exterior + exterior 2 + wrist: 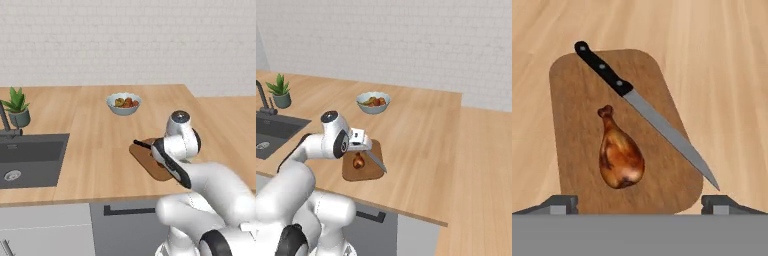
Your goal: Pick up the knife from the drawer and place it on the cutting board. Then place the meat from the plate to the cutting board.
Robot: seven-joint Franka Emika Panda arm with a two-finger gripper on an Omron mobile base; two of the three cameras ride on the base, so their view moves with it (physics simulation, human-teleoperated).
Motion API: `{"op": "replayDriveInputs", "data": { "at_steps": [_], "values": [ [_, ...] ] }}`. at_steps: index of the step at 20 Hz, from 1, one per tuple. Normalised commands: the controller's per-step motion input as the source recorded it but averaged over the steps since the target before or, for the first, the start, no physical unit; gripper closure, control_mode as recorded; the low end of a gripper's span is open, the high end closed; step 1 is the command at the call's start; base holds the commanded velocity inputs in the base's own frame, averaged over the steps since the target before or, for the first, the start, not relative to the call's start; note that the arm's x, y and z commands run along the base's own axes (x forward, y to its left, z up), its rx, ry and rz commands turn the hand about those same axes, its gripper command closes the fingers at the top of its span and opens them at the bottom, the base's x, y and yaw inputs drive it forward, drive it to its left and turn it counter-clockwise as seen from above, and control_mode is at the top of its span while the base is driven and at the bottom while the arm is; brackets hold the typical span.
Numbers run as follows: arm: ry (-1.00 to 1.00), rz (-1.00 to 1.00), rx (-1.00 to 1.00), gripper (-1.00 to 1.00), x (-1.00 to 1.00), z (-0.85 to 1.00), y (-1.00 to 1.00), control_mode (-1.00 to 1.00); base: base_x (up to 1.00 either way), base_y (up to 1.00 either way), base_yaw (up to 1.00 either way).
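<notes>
The brown cutting board [577,130] lies on the light wood counter near its front edge. The knife [643,110] rests on it at a slant, with its black handle at one corner and the blade tip just past the board's side. The meat [619,157], a brown drumstick, lies on the board beside the blade. My gripper [639,204] hangs straight above the board, open, with nothing between its fingers. The right base view shows the gripper [361,148] just over the meat [358,162], with the knife [377,162] and the cutting board [370,172] below. The drawer and the plate are out of view.
A pale bowl [123,103] of mixed food stands farther back on the counter. A dark sink [30,160] with a faucet and a potted plant [18,107] sit to the left. The counter's front edge runs just in front of the cutting board [145,155].
</notes>
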Motion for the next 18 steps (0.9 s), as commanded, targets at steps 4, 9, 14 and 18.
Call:
{"op": "replayDriveInputs", "data": {
  "at_steps": [4,9,14,18],
  "values": [
    [-0.80,0.00,0.10,-1.00,-1.00,1.00,-0.38,-1.00,0.00,0.00,0.00],
    [-0.81,0.00,0.08,-1.00,-1.00,0.97,-0.70,-1.00,0.00,0.00,0.00],
    [-0.84,0.00,0.10,-1.00,-1.00,0.87,-0.67,-1.00,0.00,0.00,0.00],
    [-0.01,0.01,-0.05,-1.00,-0.02,-0.01,0.06,-1.00,0.00,0.00,0.00]
  ]
}}
